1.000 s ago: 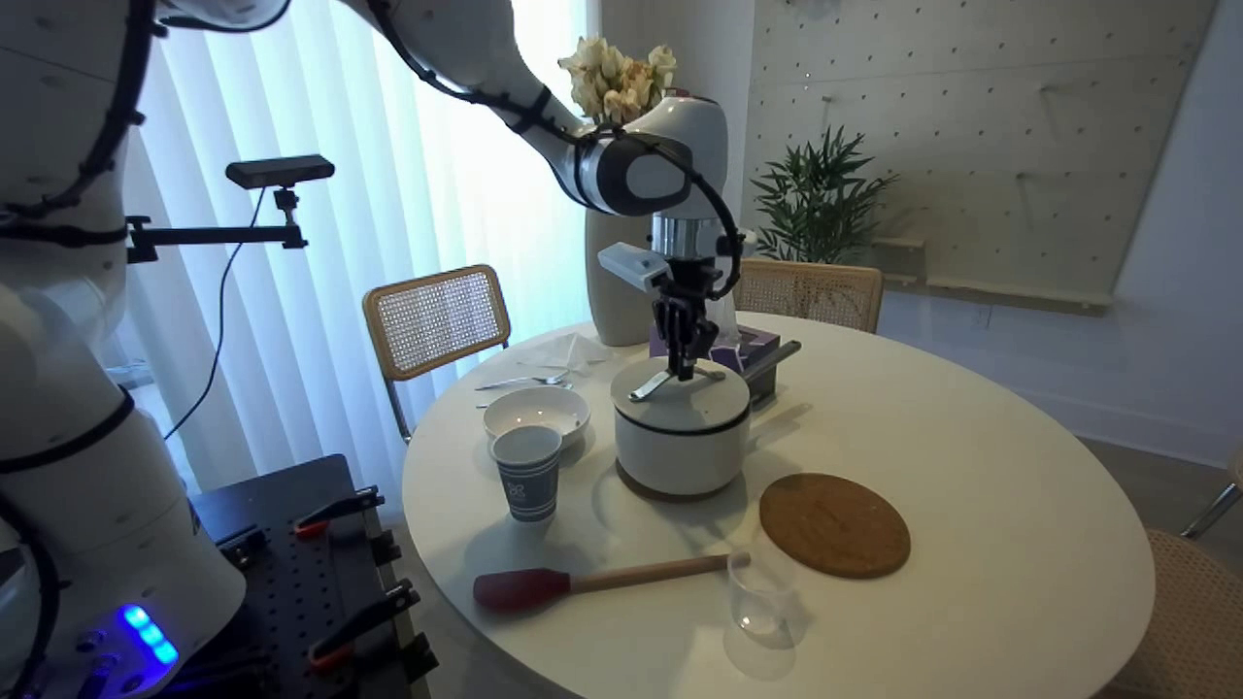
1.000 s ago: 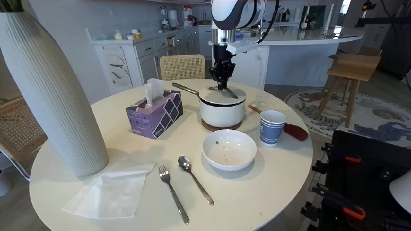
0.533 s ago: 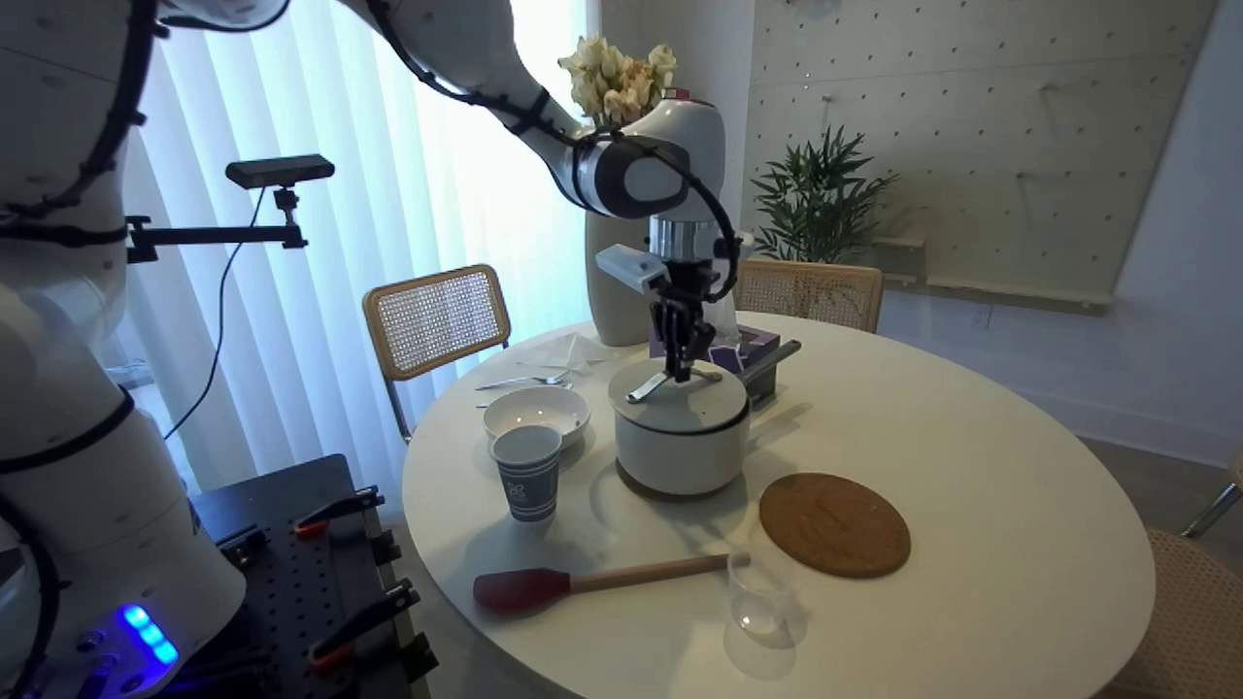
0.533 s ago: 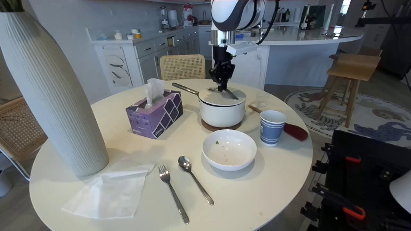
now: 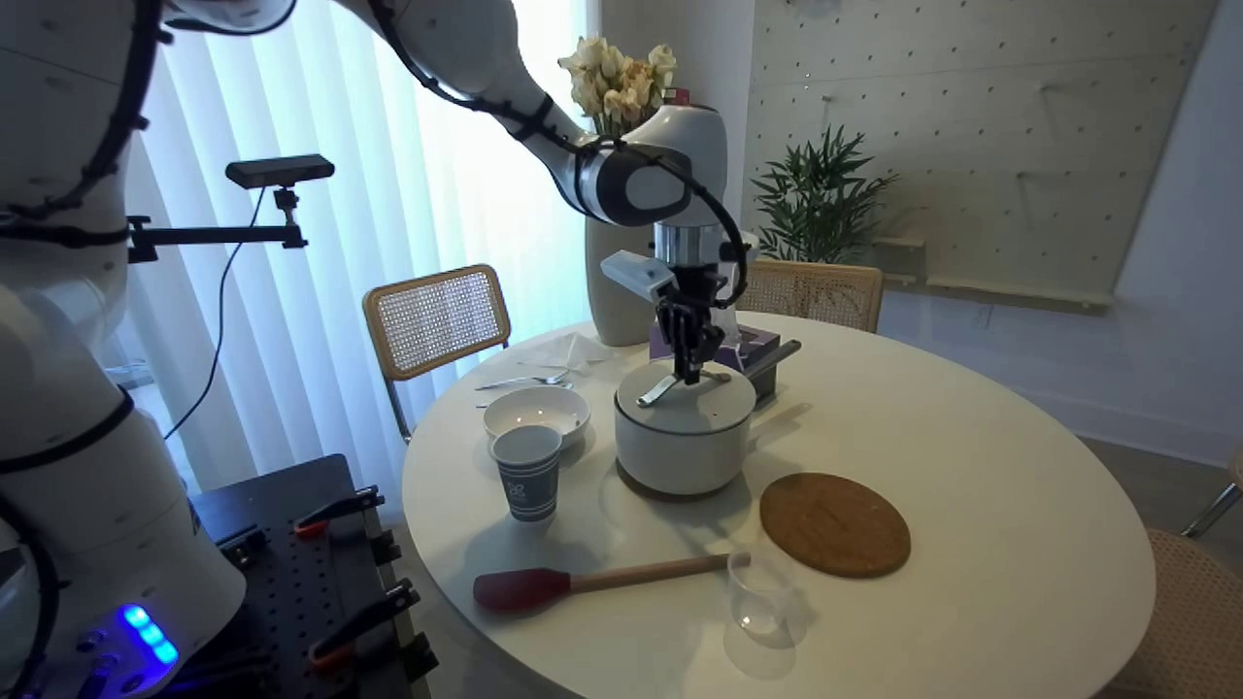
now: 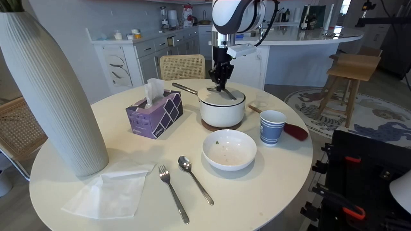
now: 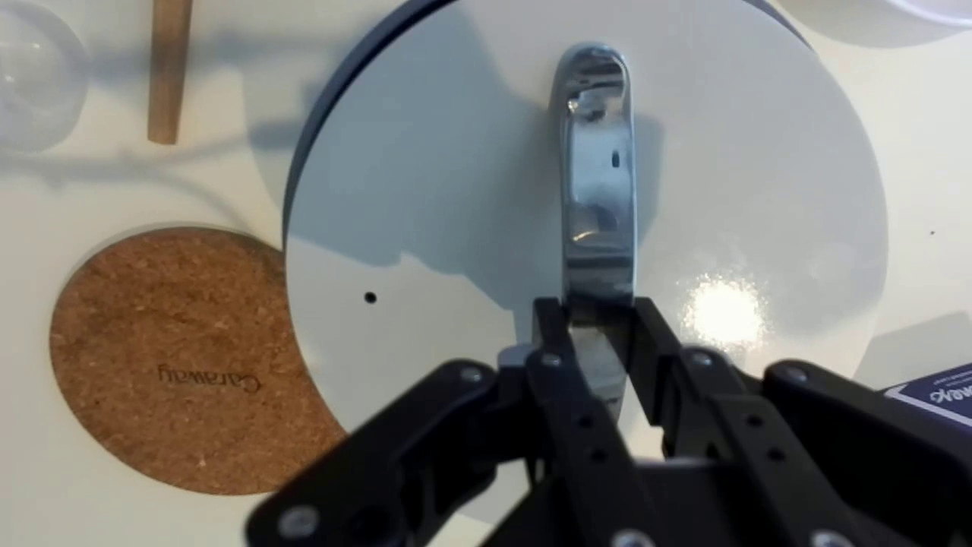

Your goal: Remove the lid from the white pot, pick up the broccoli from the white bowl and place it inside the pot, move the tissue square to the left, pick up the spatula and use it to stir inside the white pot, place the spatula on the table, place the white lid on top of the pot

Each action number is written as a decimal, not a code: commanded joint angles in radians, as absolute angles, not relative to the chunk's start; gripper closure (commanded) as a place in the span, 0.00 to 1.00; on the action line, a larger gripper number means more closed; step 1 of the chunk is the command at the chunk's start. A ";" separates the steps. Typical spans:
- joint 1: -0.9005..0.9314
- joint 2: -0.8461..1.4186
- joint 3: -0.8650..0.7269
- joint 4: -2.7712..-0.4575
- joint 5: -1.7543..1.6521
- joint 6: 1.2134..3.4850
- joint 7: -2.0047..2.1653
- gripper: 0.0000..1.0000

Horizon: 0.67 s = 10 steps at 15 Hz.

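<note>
1. Check the surface [image 5: 991, 437]: the spatula [image 5: 607, 580] lies flat on it, unheld; presume stirring finished.
2. Check the white pot [image 6: 222, 115]: upright on a brown disc [image 6: 207, 125], with its inside hidden from you.
3. Check the lid [image 7: 493, 190]: it covers the pot. Over the last second it has shifted slightly toward the pot's long handle [image 6: 185, 88] and come slightly lower in both exterior views. Treat lid placement, the final step, as nearly complete.
4. Check the white bowl [image 6: 239, 147]: only green scraps [image 6: 217, 142] show inside (presume the broccoli is in the pot; you cannot verify this).
5. Check the gripper [image 7: 598, 315]: it pinches the lid's grey handle [image 7: 598, 175] from both sides. Do not release until you judge the lid seated; an early release could let it slide or drop askew.
6. Check the dark rim [image 7: 347, 80]: it shows along the lid's spatula side in the wrist view. The lid is therefore probably off-centre; a small correction toward that side is likely needed.
</note>
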State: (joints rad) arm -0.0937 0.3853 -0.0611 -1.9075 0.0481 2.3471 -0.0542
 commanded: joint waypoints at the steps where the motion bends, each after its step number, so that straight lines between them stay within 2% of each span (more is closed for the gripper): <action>1: -0.108 0.372 -0.047 -1.914 0.069 2.376 -0.090 0.94; 10: -0.104 0.399 -0.047 -1.895 0.060 2.382 -0.081 0.94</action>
State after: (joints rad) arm -0.0937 0.3924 -0.0561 -1.9071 0.0499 2.3655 -0.0557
